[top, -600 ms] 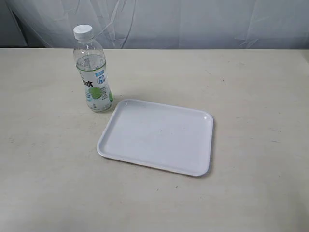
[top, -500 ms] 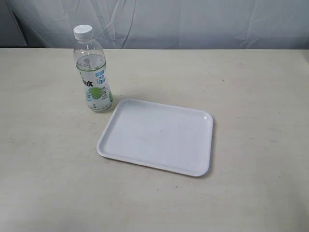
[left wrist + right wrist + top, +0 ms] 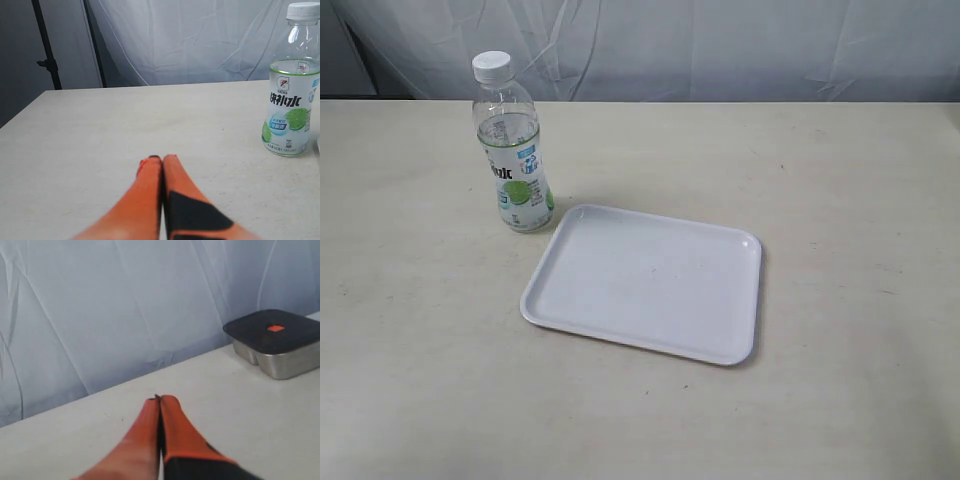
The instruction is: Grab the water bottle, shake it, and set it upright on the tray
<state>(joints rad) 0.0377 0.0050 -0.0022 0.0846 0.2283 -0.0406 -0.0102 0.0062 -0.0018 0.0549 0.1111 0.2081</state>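
Note:
The water bottle (image 3: 512, 150), clear with a white cap and a lime-pictured label, stands upright on the table just off the far left corner of the white tray (image 3: 735, 345). Nothing lies on the tray. Neither arm shows in the exterior view. In the left wrist view the bottle (image 3: 292, 95) stands well away from my left gripper (image 3: 161, 158), whose orange fingers are pressed together with nothing between them. My right gripper (image 3: 160, 399) is likewise shut and empty, well above bare table; bottle and tray are out of its view.
A metal box with a dark lid (image 3: 277, 342) stands on the table beyond my right gripper. A pale cloth backdrop (image 3: 720, 45) hangs along the table's far edge. A dark stand pole (image 3: 47, 45) rises behind the table's corner.

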